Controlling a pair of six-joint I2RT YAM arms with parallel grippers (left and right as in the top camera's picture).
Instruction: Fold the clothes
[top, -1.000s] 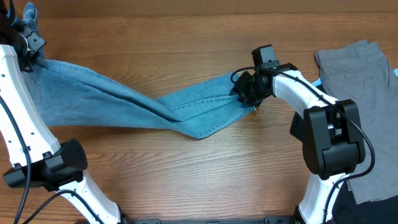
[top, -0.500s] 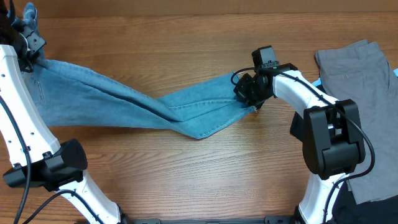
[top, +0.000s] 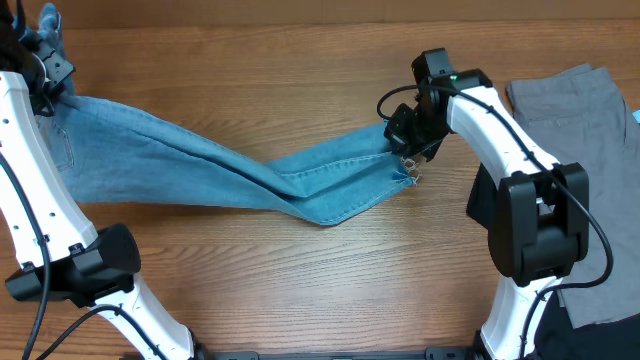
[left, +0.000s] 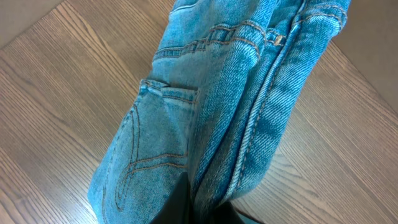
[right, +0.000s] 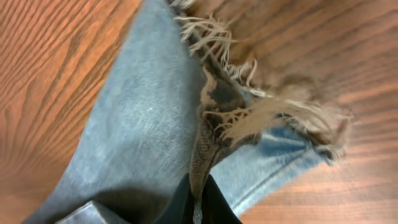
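Jeans (top: 250, 170): light blue denim strung across the table (top: 300, 290), from the far left corner to right of centre, with the middle sagging onto the wood in a shallow V
Left gripper (top: 45, 78): clamped on the waist end, with the denim bunched into thick folds at its fingers; a back pocket (left: 155, 149) shows just beyond them
Right gripper (top: 408, 135): pinched tight on the leg end, right at the frayed hem (right: 249, 112), where loose threads spill out past the fingers
Grey garment (top: 575, 130): flat at the right edge, well apart from the jeans and untouched
How it handles: probably heavy for cloth, limp but thick, so it should drape and drag rather than slide; seams and the waistband look stiffer and likely give the firmest hold
Where to hold: waistband and solid hem stitching look best; the fringe alone could pull out or slip
Risk: the sagging middle may twist or bunch as one end is carried over the other
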